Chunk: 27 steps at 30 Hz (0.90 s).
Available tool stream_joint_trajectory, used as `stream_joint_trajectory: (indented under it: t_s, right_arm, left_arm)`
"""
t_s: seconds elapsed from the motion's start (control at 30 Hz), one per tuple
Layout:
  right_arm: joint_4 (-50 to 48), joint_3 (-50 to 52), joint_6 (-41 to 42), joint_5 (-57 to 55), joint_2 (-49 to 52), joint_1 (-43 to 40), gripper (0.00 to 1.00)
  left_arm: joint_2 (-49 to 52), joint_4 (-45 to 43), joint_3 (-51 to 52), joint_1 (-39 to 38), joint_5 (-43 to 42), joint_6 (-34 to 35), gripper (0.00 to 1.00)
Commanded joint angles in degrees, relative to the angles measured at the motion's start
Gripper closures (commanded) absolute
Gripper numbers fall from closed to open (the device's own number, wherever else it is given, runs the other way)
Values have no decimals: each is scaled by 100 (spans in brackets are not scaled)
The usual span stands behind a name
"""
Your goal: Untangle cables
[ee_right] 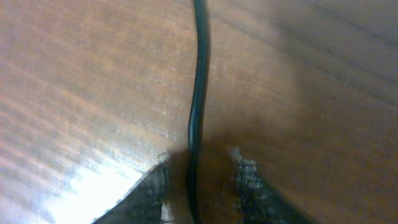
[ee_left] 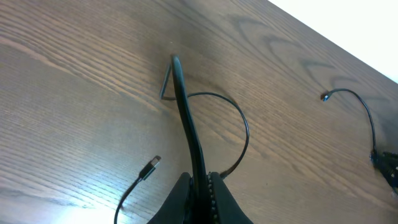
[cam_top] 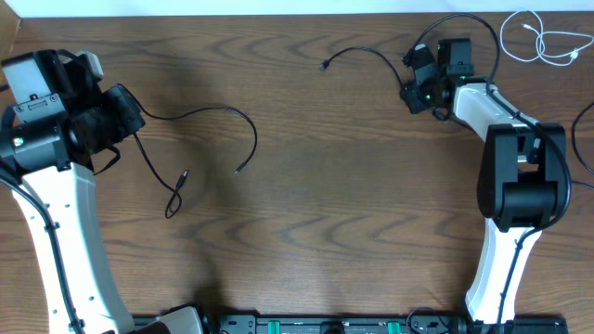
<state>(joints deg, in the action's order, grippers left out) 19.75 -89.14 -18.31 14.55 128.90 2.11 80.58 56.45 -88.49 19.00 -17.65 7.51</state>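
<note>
Overhead shows three cables clearly on the worktop: two black, one white. Left hand is clamped on the left black cable, which trails rightward. Right hand has its fingers apart, astride the right black cable. White cable lies looped in the far right corner, apart from both.

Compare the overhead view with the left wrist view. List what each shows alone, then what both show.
Overhead only: the thin white cable coiled at the table's far right corner, and the white-and-black left arm and right arm in full.
Left wrist only: the left gripper close up, jaws shut on the thin black cable that runs straight out from them.
Both: that black cable's loop, a loose flat plug end lying beside it, the brown wooden table, and a second thin black cable farther off.
</note>
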Motion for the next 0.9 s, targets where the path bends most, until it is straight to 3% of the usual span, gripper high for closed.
stream_joint_trajectory:
  t_s: [0.0,0.17,0.37,0.57,0.87]
  right_arm:
    - [564,170,125,85,153,-2,77]
    - [1054,258,623,83,153,24,99]
    - [1233,131,1582,83,-179,17,99]
    - [1600,85,2024,-39,-1543,-160,99]
    - [2382,85,2494,-977,-3060,-1241,99]
  left_arm:
    - [35,9,-55,-13,17,26,93]
    - [35,9,-55,-13,17,26,93]
    - [35,31,-55,-13,17,26,92]
    - [35,50,-55,-13,17,26,92]
    - [35,46,-55,-13,17,26,93]
